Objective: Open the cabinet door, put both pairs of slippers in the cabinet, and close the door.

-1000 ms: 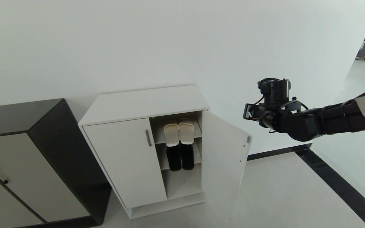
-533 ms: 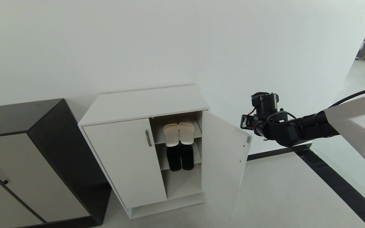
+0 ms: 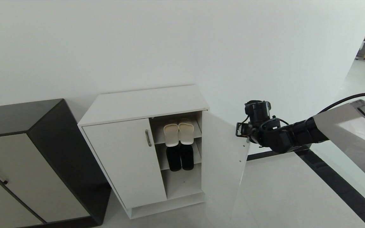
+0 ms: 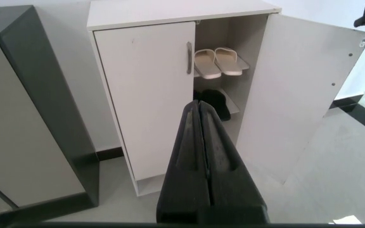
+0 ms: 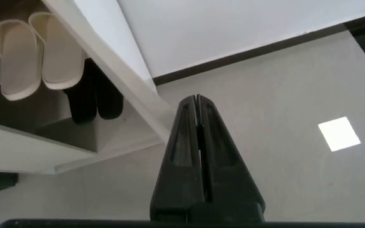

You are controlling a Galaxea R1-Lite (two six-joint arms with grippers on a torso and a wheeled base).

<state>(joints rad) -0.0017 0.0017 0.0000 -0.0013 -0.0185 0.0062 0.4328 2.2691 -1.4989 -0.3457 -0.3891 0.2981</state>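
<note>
The white cabinet (image 3: 144,103) stands against the wall with its right door (image 3: 222,158) swung open and its left door shut. White slippers (image 3: 179,133) lie on the upper shelf, black slippers (image 3: 180,158) on the shelf below. My right gripper (image 5: 198,100) is shut and empty, close beside the door's (image 5: 106,38) outer edge. In the head view its wrist (image 3: 257,126) hangs at the door's upper outer corner. My left gripper (image 4: 198,106) is shut and empty, held back in front of the cabinet (image 4: 147,95), level with the gap between the doors.
A black-and-beige cabinet (image 3: 27,152) stands close to the white one on its left. A black floor strip (image 3: 328,177) runs along the wall and a glass partition on the right. Open floor (image 3: 280,196) lies to the right of the door.
My right arm has come down and to the left, from above and beside the open door to its upper outer corner. The door and slippers have not visibly moved.
</note>
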